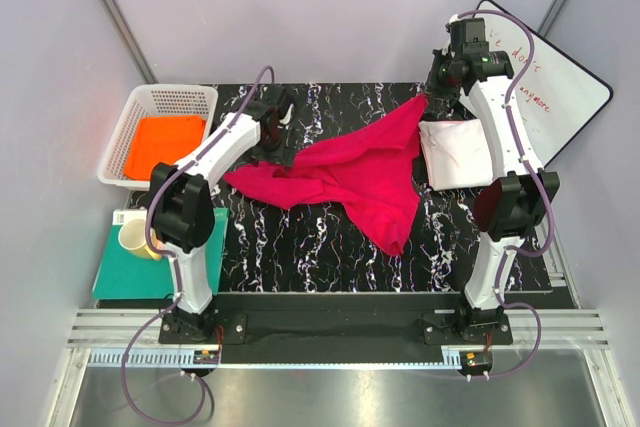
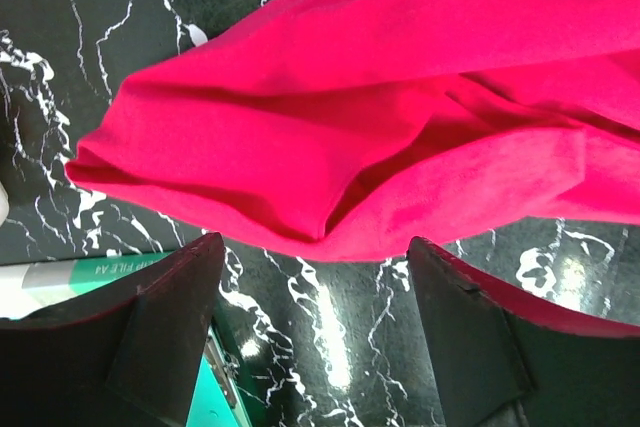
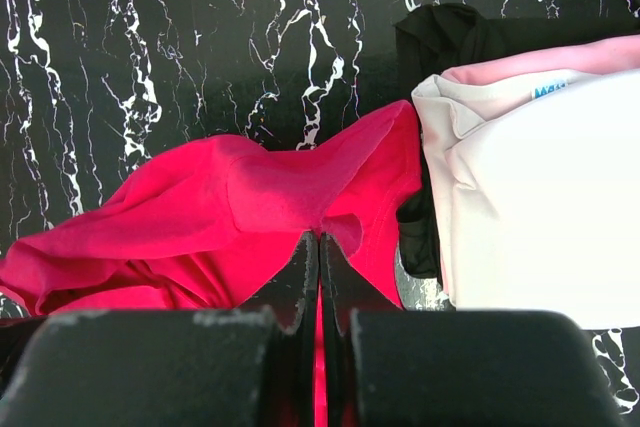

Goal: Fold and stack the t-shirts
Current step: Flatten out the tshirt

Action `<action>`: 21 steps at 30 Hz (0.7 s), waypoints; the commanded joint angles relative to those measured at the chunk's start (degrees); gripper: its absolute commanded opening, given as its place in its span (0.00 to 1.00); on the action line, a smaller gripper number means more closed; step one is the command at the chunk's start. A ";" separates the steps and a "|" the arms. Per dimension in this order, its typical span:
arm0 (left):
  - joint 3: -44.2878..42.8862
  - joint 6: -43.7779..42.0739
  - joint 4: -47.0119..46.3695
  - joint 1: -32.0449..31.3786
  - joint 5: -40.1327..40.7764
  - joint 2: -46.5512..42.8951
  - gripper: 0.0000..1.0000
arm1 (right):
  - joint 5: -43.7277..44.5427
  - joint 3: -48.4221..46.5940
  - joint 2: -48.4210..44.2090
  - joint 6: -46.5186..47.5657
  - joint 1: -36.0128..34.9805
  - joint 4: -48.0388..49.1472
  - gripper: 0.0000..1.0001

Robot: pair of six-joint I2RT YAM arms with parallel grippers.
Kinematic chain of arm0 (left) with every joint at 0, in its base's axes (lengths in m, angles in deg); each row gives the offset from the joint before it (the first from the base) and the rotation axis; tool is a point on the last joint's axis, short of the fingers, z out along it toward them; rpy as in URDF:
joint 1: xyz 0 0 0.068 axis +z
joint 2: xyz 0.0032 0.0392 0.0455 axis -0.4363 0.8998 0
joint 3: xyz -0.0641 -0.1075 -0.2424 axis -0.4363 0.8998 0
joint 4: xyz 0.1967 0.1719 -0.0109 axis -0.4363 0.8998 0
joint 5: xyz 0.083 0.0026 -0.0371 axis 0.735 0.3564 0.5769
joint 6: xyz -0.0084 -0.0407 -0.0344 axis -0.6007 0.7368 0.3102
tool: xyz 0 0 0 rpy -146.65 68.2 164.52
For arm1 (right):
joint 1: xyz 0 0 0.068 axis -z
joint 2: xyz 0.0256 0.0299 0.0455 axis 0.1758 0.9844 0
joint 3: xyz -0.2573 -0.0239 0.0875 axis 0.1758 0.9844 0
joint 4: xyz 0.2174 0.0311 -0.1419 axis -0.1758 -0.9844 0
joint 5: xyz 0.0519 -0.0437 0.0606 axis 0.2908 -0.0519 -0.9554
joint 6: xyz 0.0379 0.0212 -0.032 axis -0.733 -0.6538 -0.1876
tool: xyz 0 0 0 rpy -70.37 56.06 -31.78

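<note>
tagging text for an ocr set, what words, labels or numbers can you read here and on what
"anymore": red handwriting on the whiteboard; its other words are partly hidden or too small to read.
Blue tag on the white t-shirt: too blurred to read.
</note>
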 commanded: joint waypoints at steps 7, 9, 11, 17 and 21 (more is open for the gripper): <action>-2.09 -1.68 -2.04 0.22 1.44 7.25 0.36 | -0.69 -0.83 0.04 0.09 0.06 0.86 0.00; -2.88 -1.42 -1.51 0.22 3.19 8.04 0.00 | -0.25 -0.65 0.04 0.09 0.15 0.86 0.00; -4.10 -0.98 -0.81 0.30 6.43 7.87 0.00 | -0.33 -0.74 -0.05 0.00 0.06 0.86 0.00; -10.87 1.22 2.62 2.23 15.05 2.34 0.00 | -0.07 -2.93 -0.75 0.00 0.15 0.86 0.00; -14.92 3.33 3.24 4.69 19.98 -2.92 0.00 | 0.01 -6.18 -1.45 0.09 0.15 0.86 0.00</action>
